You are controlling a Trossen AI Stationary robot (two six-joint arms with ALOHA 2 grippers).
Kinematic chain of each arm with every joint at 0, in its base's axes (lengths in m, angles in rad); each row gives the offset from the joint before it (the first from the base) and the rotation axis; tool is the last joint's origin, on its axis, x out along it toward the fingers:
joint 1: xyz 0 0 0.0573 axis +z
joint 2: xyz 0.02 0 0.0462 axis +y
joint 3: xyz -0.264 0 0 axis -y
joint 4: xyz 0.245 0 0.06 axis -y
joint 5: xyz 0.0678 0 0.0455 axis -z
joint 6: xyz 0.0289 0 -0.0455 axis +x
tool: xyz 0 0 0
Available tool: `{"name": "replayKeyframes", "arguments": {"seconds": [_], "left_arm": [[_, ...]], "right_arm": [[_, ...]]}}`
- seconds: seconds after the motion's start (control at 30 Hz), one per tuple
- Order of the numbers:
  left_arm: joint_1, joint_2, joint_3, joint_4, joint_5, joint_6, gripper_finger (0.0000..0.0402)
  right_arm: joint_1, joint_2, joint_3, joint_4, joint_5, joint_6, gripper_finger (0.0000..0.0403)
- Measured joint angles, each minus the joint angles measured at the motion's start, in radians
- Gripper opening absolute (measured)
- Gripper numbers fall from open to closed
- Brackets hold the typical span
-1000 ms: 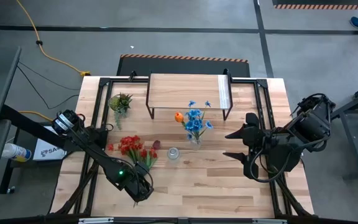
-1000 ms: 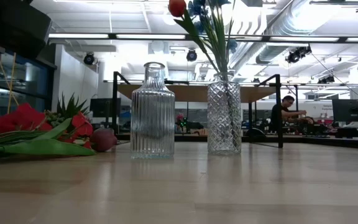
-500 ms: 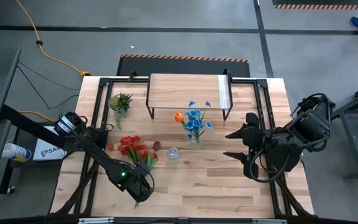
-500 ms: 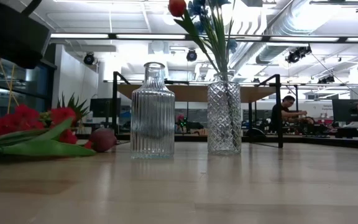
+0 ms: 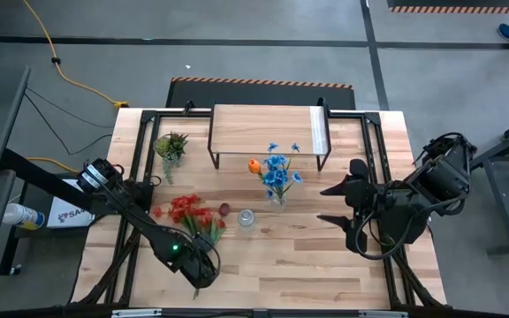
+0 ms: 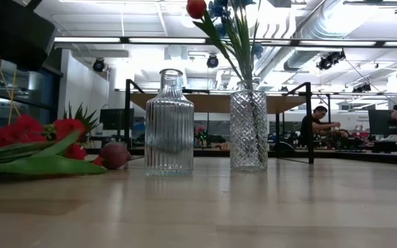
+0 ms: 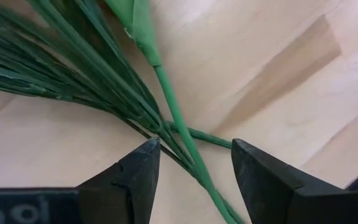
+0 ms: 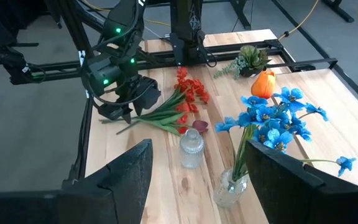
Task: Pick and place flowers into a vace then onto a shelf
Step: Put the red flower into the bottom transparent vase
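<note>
The red-bloomed bunch [image 5: 188, 212] lies flat on the table, and the dark maroon tulip [image 5: 224, 209] lies beside its blooms. The stems run toward the near edge, where my left gripper [image 5: 200, 272] stands open over their ends. In the left wrist view the stems [image 7: 104, 74] pass between its fingers [image 7: 194, 146]. The blue-bloomed bunch [image 5: 277, 170] and the orange tulip [image 5: 254, 165] stand in a cut-glass vase [image 6: 248, 131]. An empty ribbed glass bottle [image 5: 246, 217] stands next to it. The shelf [image 5: 268, 131] is behind them. My right gripper [image 5: 332, 205] waits open at the right. My left gripper comes from above, pointing down, its open fingers across the stems near their cut ends. One fingertip [image 7: 149, 148] lies against the red bunch's stems [image 7: 161, 135]. A thicker single stem [image 7: 180, 127] runs through the gap. I cannot tell whether the other finger touches anything. The flowers lie on the table.
A small green leafy tuft [image 5: 170, 144] sits at the far left, beside the shelf. Black frame rails [image 5: 135, 177] run along the table's left and right sides. Bare tabletop [image 5: 290, 265] stretches along the near edge. People [image 6: 316, 124] are in the room beyond the table.
My left gripper has hardly moved, staying low over the stem ends. The red bunch and the maroon tulip have slid slightly along the table toward the near edge. In the low view the red blooms have shifted and turned.
</note>
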Motion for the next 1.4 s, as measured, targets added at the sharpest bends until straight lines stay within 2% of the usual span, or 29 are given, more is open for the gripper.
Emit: {"name": "replayKeyframes", "arguments": {"seconds": [0.17,0.53,0.83,1.4], "left_arm": [[0.000,0.000,0.041,-0.061,-0.028,0.006,0.0231],[0.003,0.000,0.050,-0.045,-0.058,0.075,0.0231],[0.068,0.000,0.050,-0.025,-0.015,0.169,0.0231],[0.079,0.002,0.050,-0.034,-0.004,0.171,0.0231]], "right_arm": [[0.000,0.000,0.000,0.000,0.006,-0.001,0.0245],[0.000,0.000,0.000,0.000,0.007,-0.001,0.0245],[0.000,0.000,0.000,0.000,0.012,-0.001,0.0245],[0.000,0.000,0.000,0.000,0.004,-0.024,0.0245]]}}
